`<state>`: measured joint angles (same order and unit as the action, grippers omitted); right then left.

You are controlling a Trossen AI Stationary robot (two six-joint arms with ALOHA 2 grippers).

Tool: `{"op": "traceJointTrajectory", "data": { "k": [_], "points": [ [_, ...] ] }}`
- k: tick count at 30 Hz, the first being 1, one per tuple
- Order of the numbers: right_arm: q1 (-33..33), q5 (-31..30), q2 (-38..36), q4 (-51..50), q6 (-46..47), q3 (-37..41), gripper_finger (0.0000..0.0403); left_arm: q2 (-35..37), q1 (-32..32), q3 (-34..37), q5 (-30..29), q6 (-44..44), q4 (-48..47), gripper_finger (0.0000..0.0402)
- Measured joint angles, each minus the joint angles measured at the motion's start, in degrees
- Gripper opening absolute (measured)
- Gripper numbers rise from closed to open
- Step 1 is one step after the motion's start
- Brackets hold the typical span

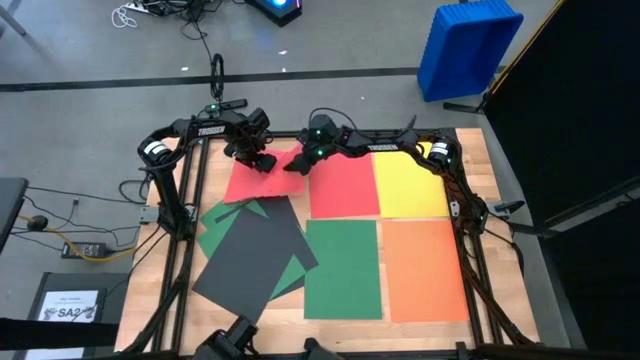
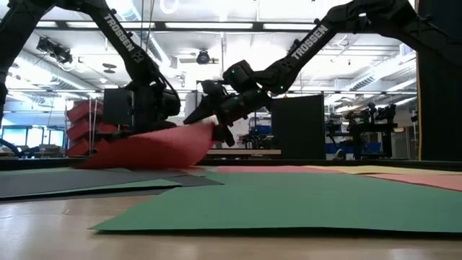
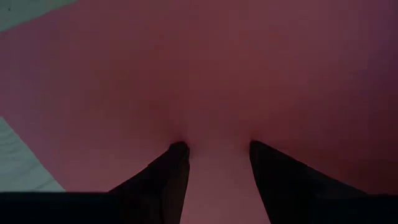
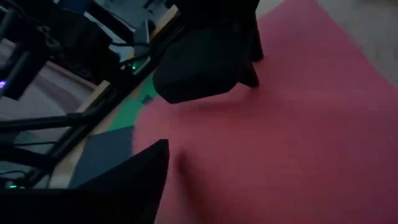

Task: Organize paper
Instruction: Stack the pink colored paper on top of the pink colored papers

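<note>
A red sheet of paper (image 1: 262, 185) lies at the table's far left, bulged up off the surface (image 2: 151, 148). My left gripper (image 1: 262, 160) points down onto its far part, shut on a ridge of it. My right gripper (image 1: 298, 162) comes slanting from the right, open, at the sheet's raised right far corner (image 2: 208, 128). In the right wrist view one finger (image 4: 146, 177) shows beside the red sheet (image 4: 298, 124), which hides the other. Red (image 1: 343, 185), yellow (image 1: 410, 185), green (image 1: 343, 268) and orange (image 1: 425, 268) sheets lie flat, side by side. My left gripper comes from above, pointing down, with a raised strip of the red sheet (image 3: 217, 168) between its two fingers (image 3: 177, 155). The sheet puckers around the tips and arches up off the table. My right gripper stands at the raised corner; whether it touches, I cannot tell.
A black sheet (image 1: 250, 258) lies askew at the near left over green sheets (image 1: 215, 228). A blue bin (image 1: 468, 45) stands on the floor beyond the table's far right. A white printed sheet (image 1: 70, 308) lies off the table's left side.
</note>
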<state>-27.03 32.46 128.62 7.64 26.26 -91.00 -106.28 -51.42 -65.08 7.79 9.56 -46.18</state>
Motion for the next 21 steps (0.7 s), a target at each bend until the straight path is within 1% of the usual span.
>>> {"op": "traceJointTrajectory", "data": {
  "k": [4,10,12,14,16,21],
  "points": [
    [-0.33,1.66,0.0,0.48,1.88,0.0,0.0252,0.0,0.0,0.0,0.0,0.0,0.01,0.0156],
    [-0.45,1.97,0.0,0.92,2.6,0.0,0.0251,0.0,0.0,0.0,0.0,-0.24,-0.01,0.0156],
    [-0.45,2.09,0.0,0.92,2.69,0.0,0.0243,0.0,0.0,0.0,0.0,-0.24,-0.01,0.0156],
    [-0.45,2.29,0.0,0.9,2.69,0.0,0.0225,0.0,0.0,0.0,0.0,-0.28,-0.01,0.0156],
    [-0.45,2.31,0.0,0.9,2.8,0.0,0.0197,0.0,0.0,0.0,0.1,-0.34,-0.01,0.0156],
    [-0.59,3.16,0.0,0.89,2.8,0.0,0.0108,0.0,-0.07,0.02,0.72,-1.58,-0.04,0.0156]
  ]
}}
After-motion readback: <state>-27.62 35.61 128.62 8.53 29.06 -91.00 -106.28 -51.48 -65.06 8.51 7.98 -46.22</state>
